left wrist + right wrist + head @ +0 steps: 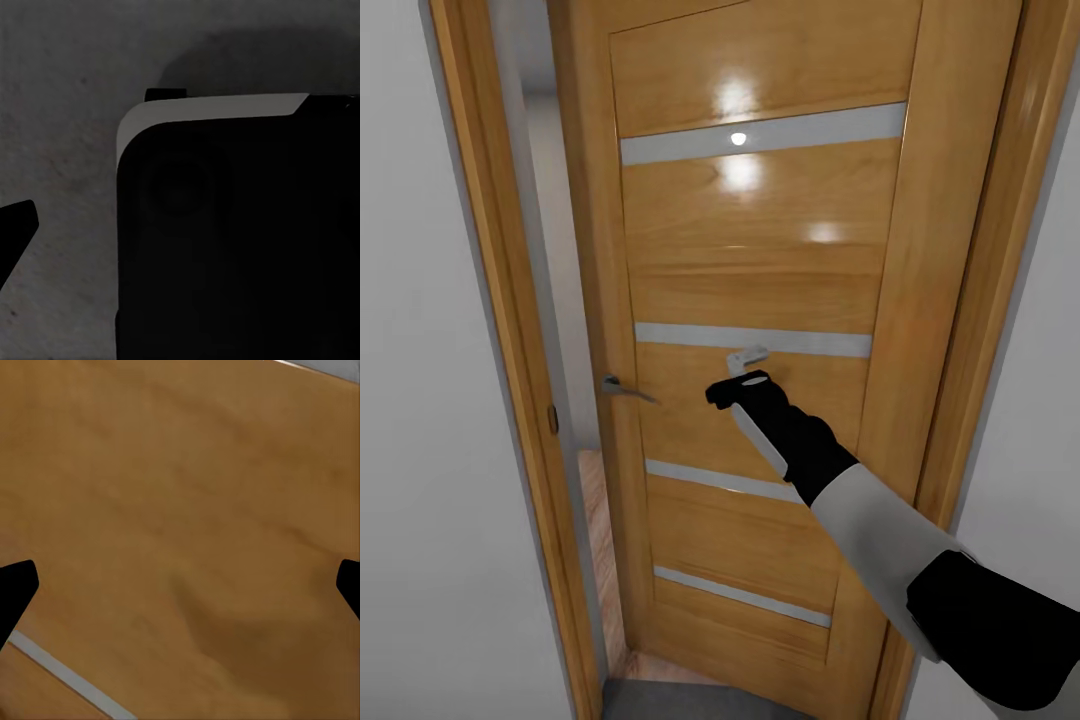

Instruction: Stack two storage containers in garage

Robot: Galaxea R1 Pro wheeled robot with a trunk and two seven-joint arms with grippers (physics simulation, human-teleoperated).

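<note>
the right gripper [748, 365] was held near a glossy wood-plank door [760, 260], its jaws seemingly spread wide and empty; the left jaws' state could not be told.

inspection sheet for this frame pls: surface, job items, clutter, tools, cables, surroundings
Surface: wood-plank door with pale horizontal strips, ajar; a gap shows along its handle side. Grey floor at the threshold, light wood flooring beyond the gap.
Job's things: nothing seen.
Clutter: nothing seen.
Tools: right tool is up against the door panel, right of the lever handle and apart from it; the right wrist view has its fingertips wide apart over bare wood, so open. Left tool: one dark fingertip over rough dark grey floor, state unclear.
Cables: nothing seen.
Surroundings: wooden door frame, pale walls on both sides.
</note>
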